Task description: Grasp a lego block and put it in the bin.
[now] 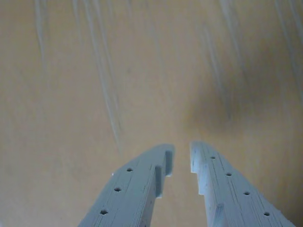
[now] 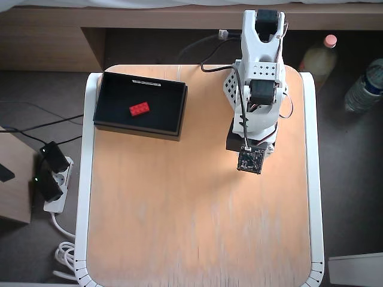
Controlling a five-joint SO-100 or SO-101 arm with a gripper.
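The red lego block (image 2: 139, 109) lies flat inside the black bin (image 2: 164, 98) at the table's back left in the overhead view. The arm (image 2: 257, 89) is folded up at the back right, well away from the bin, and its wrist camera board (image 2: 250, 160) covers the fingers there. In the wrist view my gripper (image 1: 182, 151) points nearly level over bare wooden table. Its two pale fingers (image 1: 137, 184) stand almost together with only a narrow slit between the tips and nothing held. Neither block nor bin appears in the wrist view.
The wooden table (image 2: 197, 227) has a white rim. Two bottles (image 2: 317, 57) stand beyond the back right corner. A power strip (image 2: 51, 179) and cables lie on the floor to the left.
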